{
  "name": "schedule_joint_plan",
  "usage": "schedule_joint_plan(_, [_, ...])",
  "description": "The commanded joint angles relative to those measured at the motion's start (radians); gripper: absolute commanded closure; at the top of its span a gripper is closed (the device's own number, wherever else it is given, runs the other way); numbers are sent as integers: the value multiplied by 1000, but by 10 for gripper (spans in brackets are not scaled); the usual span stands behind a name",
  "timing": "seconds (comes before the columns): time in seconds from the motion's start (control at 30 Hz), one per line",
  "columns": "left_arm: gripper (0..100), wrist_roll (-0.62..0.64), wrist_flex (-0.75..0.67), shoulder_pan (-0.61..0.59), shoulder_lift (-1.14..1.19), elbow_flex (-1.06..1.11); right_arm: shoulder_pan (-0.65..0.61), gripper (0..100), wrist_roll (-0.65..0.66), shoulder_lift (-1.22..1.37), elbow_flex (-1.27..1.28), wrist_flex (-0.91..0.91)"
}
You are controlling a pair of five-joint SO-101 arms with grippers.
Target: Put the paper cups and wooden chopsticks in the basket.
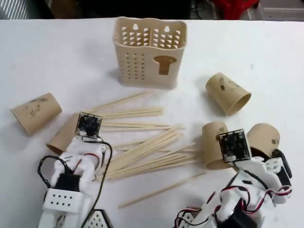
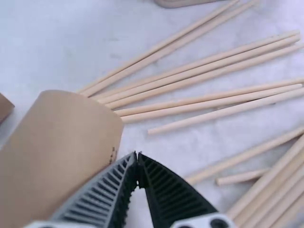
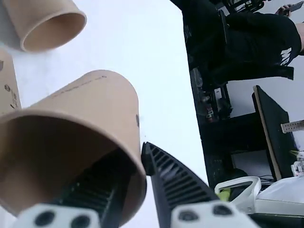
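The beige slotted basket (image 1: 149, 52) stands upright at the back middle of the table. Wooden chopsticks (image 1: 142, 149) lie scattered in front of it. My left gripper (image 2: 137, 160) is shut and holds nothing, low over the table beside a paper cup lying on its side (image 2: 57, 152), with chopsticks (image 2: 204, 71) just beyond. My right gripper (image 3: 136, 153) is shut on the wall of a paper cup (image 3: 85, 109), one finger inside the mouth and one outside; this cup (image 1: 264, 137) is at the front right. More cups lie at the left (image 1: 35, 112), right (image 1: 228, 93) and beside the right arm (image 1: 213, 142).
Both arms (image 1: 71, 180) (image 1: 247, 190) sit at the front edge of the white table (image 1: 57, 57). The right table edge (image 3: 187, 80) runs close to the held cup, with dark furniture beyond. A single chopstick (image 1: 161, 190) lies between the arms.
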Motion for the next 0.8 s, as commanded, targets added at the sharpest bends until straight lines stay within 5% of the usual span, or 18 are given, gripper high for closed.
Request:
schedule_joint_plan(0.0, [975,6,6,-7,-8,-5,-18,981,-143,193,-173,2])
schedule_joint_plan(0.43, [975,6,6,-7,-8,-5,-464,981,-698,1115,-1089,168])
schedule_joint_plan(0.77, [975,6,6,-7,-8,-5,-728,981,-970,1612,-1672,189])
